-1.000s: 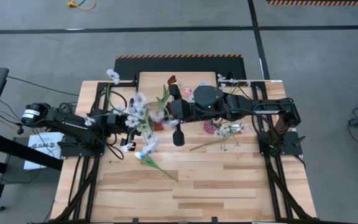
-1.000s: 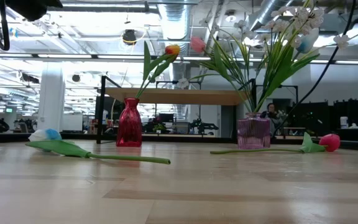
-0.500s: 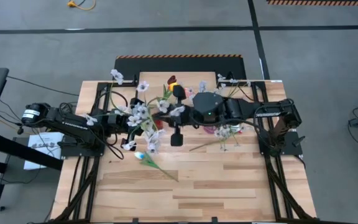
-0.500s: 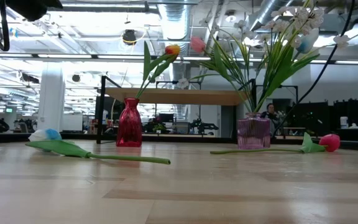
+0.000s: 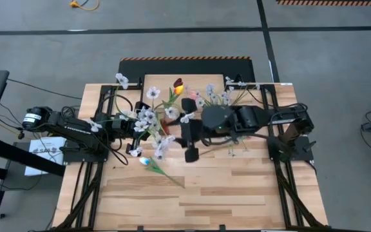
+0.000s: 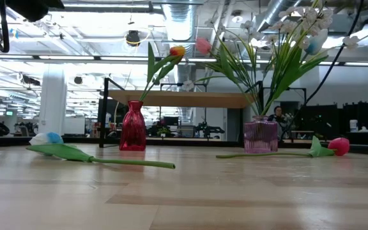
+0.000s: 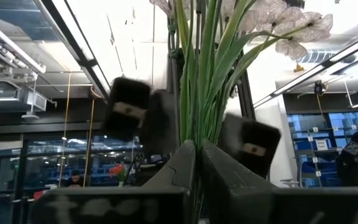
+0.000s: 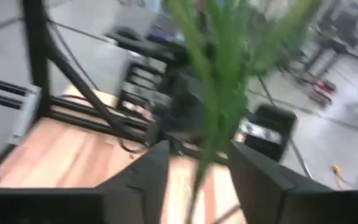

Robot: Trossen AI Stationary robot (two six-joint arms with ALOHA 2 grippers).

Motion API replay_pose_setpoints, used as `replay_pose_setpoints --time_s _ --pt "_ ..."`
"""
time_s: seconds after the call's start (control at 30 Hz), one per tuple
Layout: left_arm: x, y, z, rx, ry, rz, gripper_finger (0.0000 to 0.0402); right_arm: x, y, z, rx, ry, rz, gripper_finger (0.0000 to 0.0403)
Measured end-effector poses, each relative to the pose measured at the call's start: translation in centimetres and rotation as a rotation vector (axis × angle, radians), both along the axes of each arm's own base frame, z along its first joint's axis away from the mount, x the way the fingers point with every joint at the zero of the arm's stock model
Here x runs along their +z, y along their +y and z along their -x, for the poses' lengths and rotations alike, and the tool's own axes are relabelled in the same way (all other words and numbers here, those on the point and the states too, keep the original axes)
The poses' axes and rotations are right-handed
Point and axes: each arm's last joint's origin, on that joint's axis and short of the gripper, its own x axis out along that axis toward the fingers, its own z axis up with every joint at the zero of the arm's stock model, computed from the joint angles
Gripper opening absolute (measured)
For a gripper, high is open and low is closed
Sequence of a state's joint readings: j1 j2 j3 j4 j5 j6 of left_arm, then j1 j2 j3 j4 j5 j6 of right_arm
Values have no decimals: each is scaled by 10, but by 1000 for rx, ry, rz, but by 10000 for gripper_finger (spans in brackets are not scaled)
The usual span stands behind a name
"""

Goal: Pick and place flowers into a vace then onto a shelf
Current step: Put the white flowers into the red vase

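We take the shelf (image 6: 179, 99) as our landmark here, the little wood board on dark legs at the far side of the table (image 5: 237, 193). Our left gripper (image 7: 196, 149) is up in the air off the shelf's left end in the high view, and its fingers are pinched tight on a spray of white blossoms (image 5: 148, 119), green stems running straight up between them. Our right gripper (image 8: 194, 165) hangs in front of the shelf, over the middle of the table, fingers parted with a green stem between them; whether they actually touch that stem, we can't tell. In front of the shelf stand a red vase (image 6: 132, 126) with an orange-red tulip (image 6: 177, 51) and a pink glass vase (image 6: 261, 135) stuffed with white sprays. A white tulip (image 6: 46, 138) lies flat nearer us than the red vase, and a pink tulip (image 6: 338, 145) lies just beside the pink glass vase.
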State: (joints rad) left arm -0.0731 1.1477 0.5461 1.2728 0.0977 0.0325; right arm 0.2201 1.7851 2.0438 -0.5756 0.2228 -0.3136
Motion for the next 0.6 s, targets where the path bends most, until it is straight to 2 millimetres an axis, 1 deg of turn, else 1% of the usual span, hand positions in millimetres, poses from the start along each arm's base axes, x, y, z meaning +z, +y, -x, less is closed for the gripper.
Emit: replay_pose_setpoints --time_s 0.13,0.23,0.4,0.6 --pt "0 0 0 0 0 0 0 4 6 0 66 -38 -16 214" --pt "0 0 0 1 0 1 0 7 1 -3 61 -75 -26 229" --pt "0 0 0 1 -4 5 0 10 -13 -8 37 -129 -45 216" --pt "0 0 0 1 -4 5 0 14 -22 -10 105 -166 -100 177"
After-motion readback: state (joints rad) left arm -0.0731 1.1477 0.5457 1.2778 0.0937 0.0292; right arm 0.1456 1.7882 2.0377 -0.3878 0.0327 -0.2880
